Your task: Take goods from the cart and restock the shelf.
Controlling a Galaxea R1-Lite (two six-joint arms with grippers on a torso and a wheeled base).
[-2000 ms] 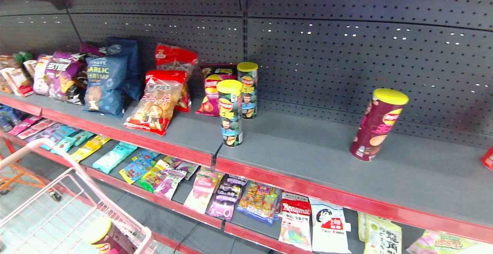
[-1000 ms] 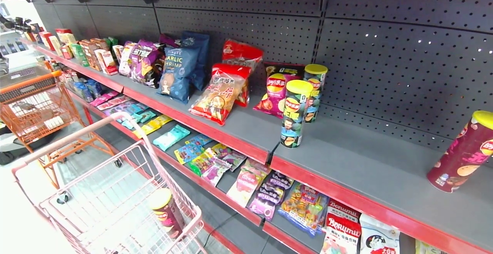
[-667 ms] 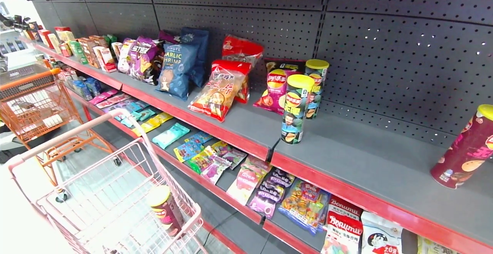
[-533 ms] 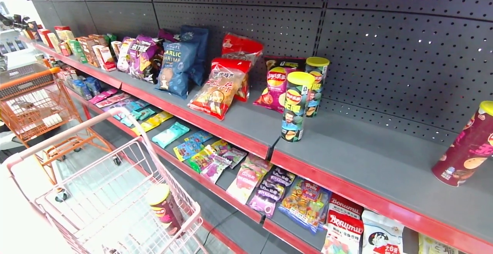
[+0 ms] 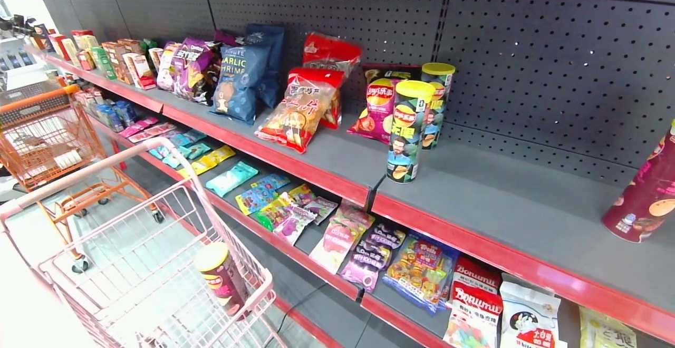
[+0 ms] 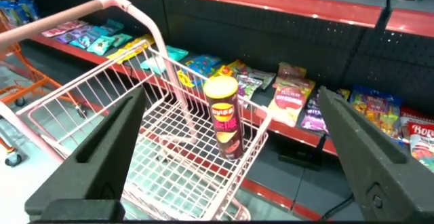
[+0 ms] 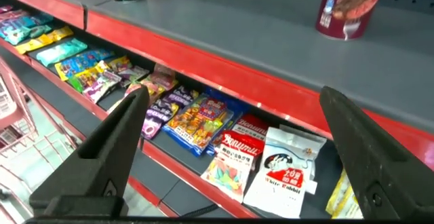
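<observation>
**Both tools apart, 1 can in cart**

Head view: pink cart [image 5: 95, 173] at 7 o'clock. 1 maroon can [image 5: 221, 277] stands upright in its corner nearest the shelf [image 5: 501, 205]. Left tool [image 6: 230, 102] hangs over the cart, jaws wide apart, nothing held. Right tool [image 7: 234, 95] sits off the shelf's red front edge, jaws wide apart, nothing held. On the shelf: 2 green cans [image 5: 405, 132] at 12 o'clock, one just behind the other. Shelf can [image 5: 646, 200], maroon, at 3 o'clock, well apart from them. Snack bags [image 5: 240, 87] at 11 o'clock. Orange cart [image 5: 39, 129] at 9 o'clock.
</observation>
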